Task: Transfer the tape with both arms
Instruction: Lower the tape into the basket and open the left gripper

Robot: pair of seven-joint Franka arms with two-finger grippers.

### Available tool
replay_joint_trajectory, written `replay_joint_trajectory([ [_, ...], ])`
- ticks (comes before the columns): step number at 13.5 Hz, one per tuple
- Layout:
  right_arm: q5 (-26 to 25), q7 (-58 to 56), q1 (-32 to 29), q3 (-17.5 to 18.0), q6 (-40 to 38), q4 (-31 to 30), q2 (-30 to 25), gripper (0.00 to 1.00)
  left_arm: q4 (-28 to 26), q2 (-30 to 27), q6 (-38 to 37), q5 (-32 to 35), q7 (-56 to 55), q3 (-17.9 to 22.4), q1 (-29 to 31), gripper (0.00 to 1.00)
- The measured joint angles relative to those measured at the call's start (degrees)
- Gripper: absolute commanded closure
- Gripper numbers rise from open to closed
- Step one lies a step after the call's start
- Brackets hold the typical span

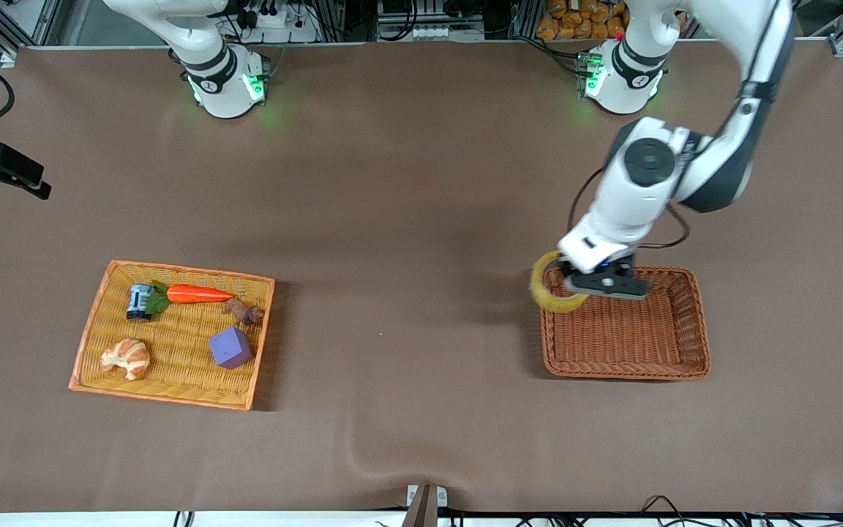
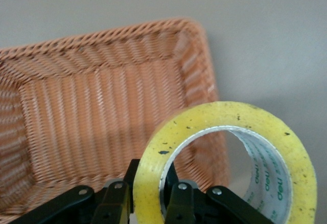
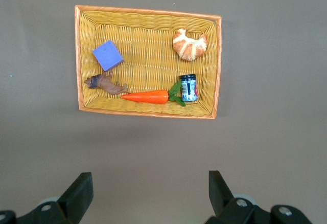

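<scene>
The tape [image 1: 543, 288], a yellowish ring with a pale inner core, hangs about level in my left gripper [image 1: 574, 287] over the corner of the brown wicker basket [image 1: 700, 326] that lies toward the left arm's end. In the left wrist view the fingers of the left gripper [image 2: 151, 189] are shut on the wall of the tape [image 2: 225, 114], one inside the ring and one outside. My right gripper [image 3: 148, 191] is open and empty, high above the table; its fingers show at the left edge of the front view.
A yellow wicker tray [image 1: 91, 326] toward the right arm's end holds a croissant [image 1: 126, 357], purple cube [image 1: 230, 348], carrot [image 1: 198, 294], small can [image 1: 139, 301] and brown animal figure [image 1: 244, 312]. The tray also shows in the right wrist view [image 3: 148, 12].
</scene>
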Motion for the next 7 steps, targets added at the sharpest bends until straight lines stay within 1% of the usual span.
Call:
replay_joint_trajectory([
  [1, 0.0, -0.01, 0.1, 0.22, -0.19, 0.01, -0.26, 0.0, -1.03, -0.6, -0.74, -3.34, 4.52, -0.06, 1.82, 1.0],
  [2, 0.0, -0.01, 0.2, 0.36, -0.31, 0.01, -0.53, 0.0, -1.44, -0.56, -1.47, -5.19, 7.5, -0.09, 3.33, 1.0],
  [5, 0.0, -0.7, 0.22, 0.45, -1.45, 0.0, -0.92, 0.0, -1.6, 1.78, -1.95, -5.96, 12.07, -0.05, 9.45, 1.0],
  [7, 0.0, -2.41, 0.18, 0.35, -2.02, 0.0, -1.05, 0.0, -1.2, 4.48, -1.94, -5.97, 13.39, 0.0, 15.74, 1.0],
])
